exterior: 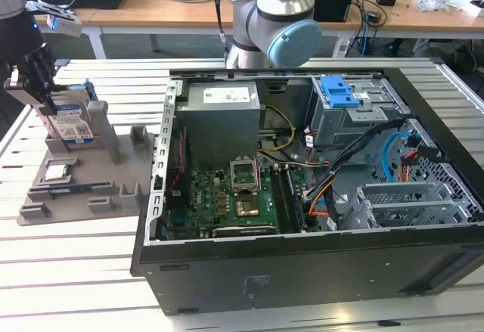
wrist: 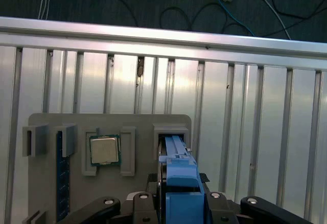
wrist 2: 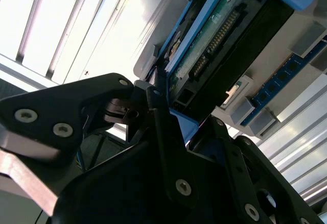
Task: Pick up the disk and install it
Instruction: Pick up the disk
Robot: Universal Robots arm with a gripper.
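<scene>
The disk (exterior: 73,126) stands on edge in a slot of the grey holder (exterior: 83,188) at the exterior view's left, its white-and-blue label facing out and its blue frame round it. My gripper (exterior: 47,105) comes down on it from above, with its fingers closed on both flat sides. In the first wrist view the disk's blue frame (wrist: 180,178) runs between the gripper's links (wrist: 181,206). The second wrist view shows the disk's circuit side and connector (wrist 2: 225,45) held by the black fingers (wrist 2: 164,122).
The grey holder (wrist: 51,127) also carries a square silver processor chip (wrist: 104,149) and a blue memory stick (wrist: 62,183). To the right lies the open computer case (exterior: 302,264) with a blue bracket (exterior: 338,90) at its drive bay. The arm's base (exterior: 268,22) stands behind it.
</scene>
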